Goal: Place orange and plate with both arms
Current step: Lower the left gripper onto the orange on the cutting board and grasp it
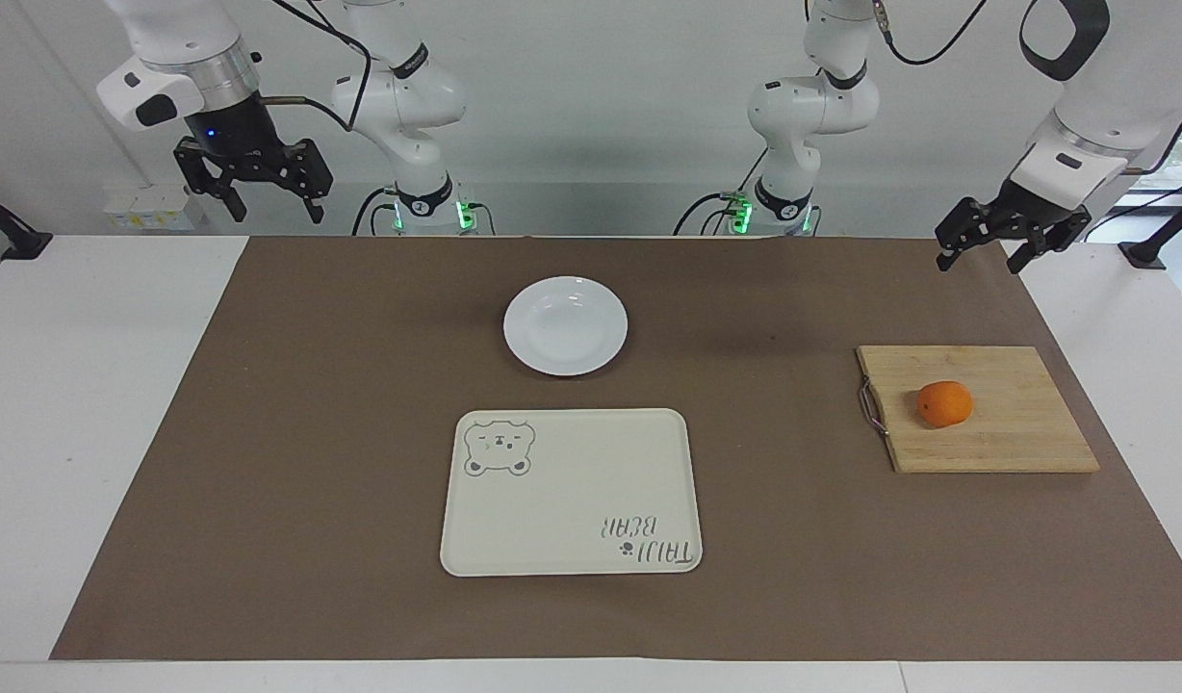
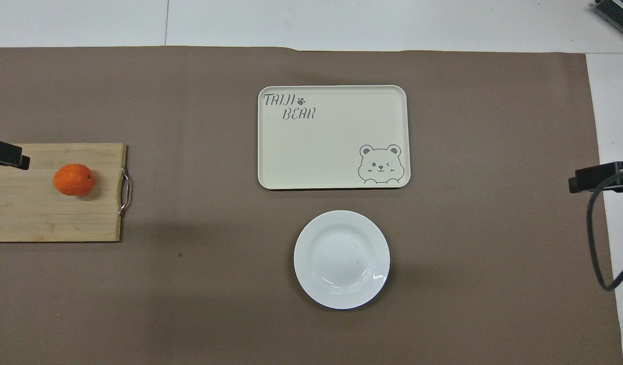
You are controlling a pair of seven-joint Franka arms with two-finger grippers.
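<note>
Left gripper (image 1: 979, 256) spread, empty, raised | orange (image 1: 944, 403) on cutting board (image 1: 995, 443), well apart from it

plate (image 1: 565, 325): white, glossy and smooth, ceramic by its look, with bright glints on the rim
orange (image 1: 943, 403): bright peel, dull sheen
board (image 1: 995, 433): pale wood in glued strips, matt, grain showing
handle (image 1: 871, 408): thin bare metal, shiny
tray (image 1: 572, 553): cream, smooth, satin, plastic by its look; grey bear print
mat (image 1: 312, 462): brown, matt, paper-like, faint creases
table (image 1: 62, 404): white, smooth
tools: black, matt; left tool (image 1: 980, 252), right tool (image 1: 255, 198)
arms: white glossy shells
</note>
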